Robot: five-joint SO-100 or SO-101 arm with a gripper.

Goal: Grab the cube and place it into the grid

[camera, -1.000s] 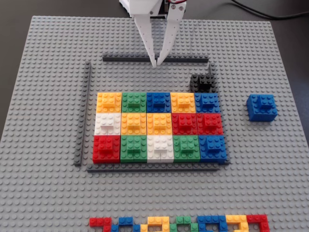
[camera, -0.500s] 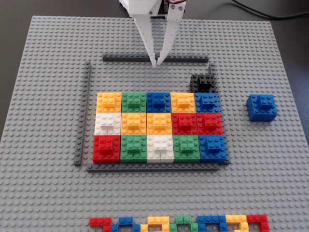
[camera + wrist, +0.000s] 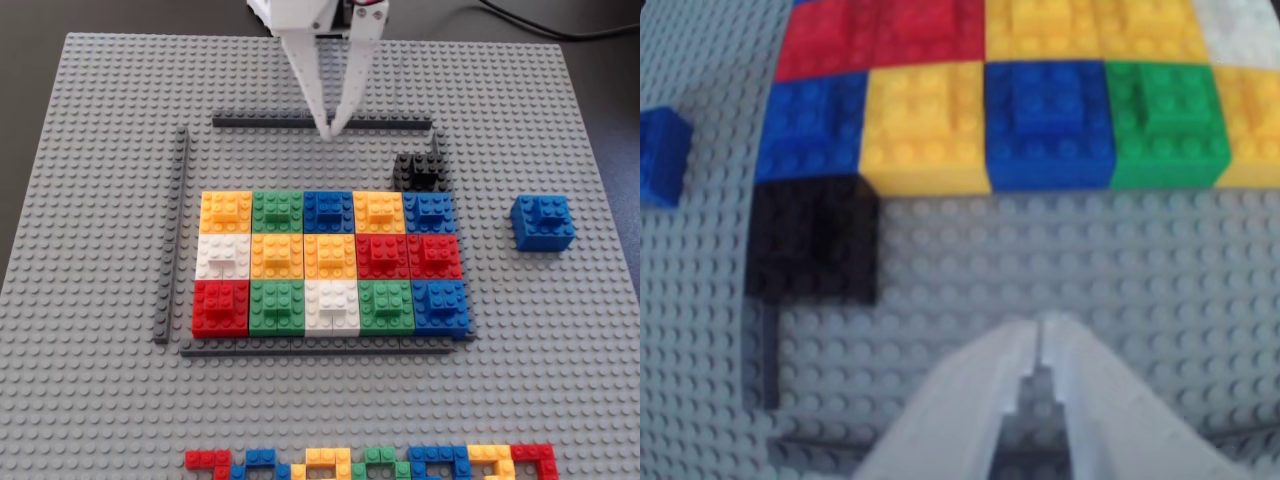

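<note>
Nothing here carries readable writing or a brand mark; the studs are too small to show any lettering.

In the fixed view, a grey studded baseplate fills the table. At far left stands a thin dark grey strip, running top to bottom. Just right of it sits the grid, three rows of five brick cubes: yellow, green, blue, yellow, blue along the top; white, yellow, yellow, red, red in the middle; red, green, white, green, blue at the bottom. Another dark strip lies along its lower edge, and one more lies above it, well apart from the top row.

Over that upper strip hangs the gripper, white, its two fingers meeting at the tips, holding nothing. The wrist view shows the same gripper with fingertips pressed together above bare baseplate, the grid's near row ahead of it.

Right of the gripper, a black brick touches the grid's top right corner. Further right, well apart from the grid, the cube sits alone on the baseplate, upright, a smaller blue brick on top. In the wrist view the cube shows at the left edge.

Along the bottom edge of the fixed view runs a row of flat coloured pieces.
</note>
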